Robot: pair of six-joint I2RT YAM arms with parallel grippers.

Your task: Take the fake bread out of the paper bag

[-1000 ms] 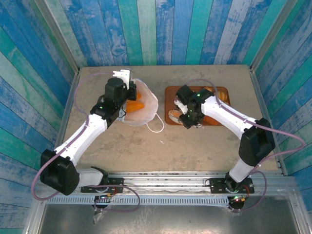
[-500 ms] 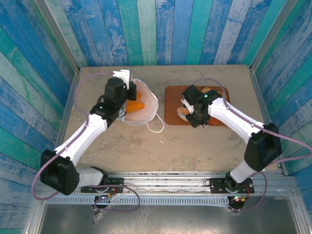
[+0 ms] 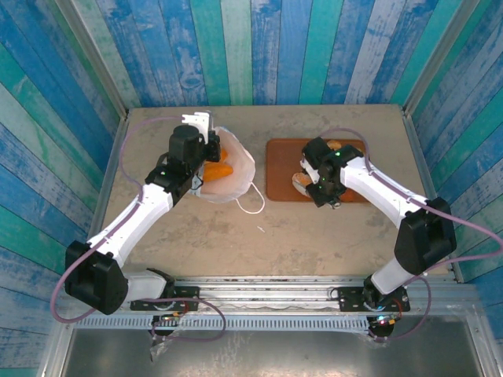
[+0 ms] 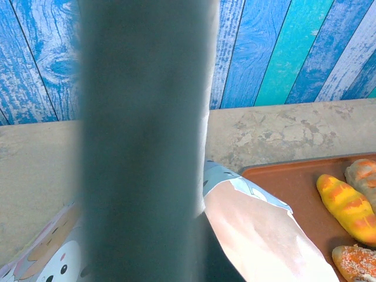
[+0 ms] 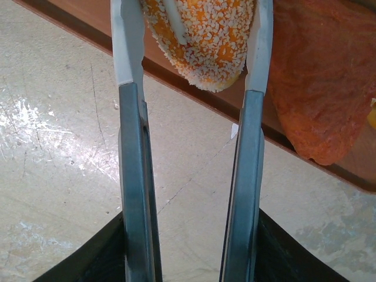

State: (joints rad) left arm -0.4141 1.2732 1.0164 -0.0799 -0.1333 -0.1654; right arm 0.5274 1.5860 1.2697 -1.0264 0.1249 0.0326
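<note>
My right gripper (image 5: pixel 192 23) has its two fingers pressed against either side of a crumb-coated bun (image 5: pixel 202 56), so it is gripping that piece of bread. On the wrist camera the bun sits over the near rim of the brown tray (image 3: pixel 279 169). I cannot tell whether it rests on the tray or hangs just above it. Just beside it on the tray lies a flat orange loaf (image 5: pixel 317 88). From above, the right arm rises from its base, bends at an elbow out on the right side, and its white forearm reaches back and leftward to the tray's middle.

My left gripper (image 3: pixel 211 153) is closed at the far rim of the paper bag (image 3: pixel 236 177). One dark finger (image 4: pixel 144 147) blurs across the middle of its own camera, so whether paper is pinched there is hard to say. That arm folds low at the near left, and its forearm runs diagonally up to the bag. An orange loaf (image 3: pixel 220 169) lies inside the open bag, and a white cord handle (image 3: pixel 253 206) trails onto the table (image 3: pixel 196 236) on the near side. The bag and tray stand apart, side by side.
</note>
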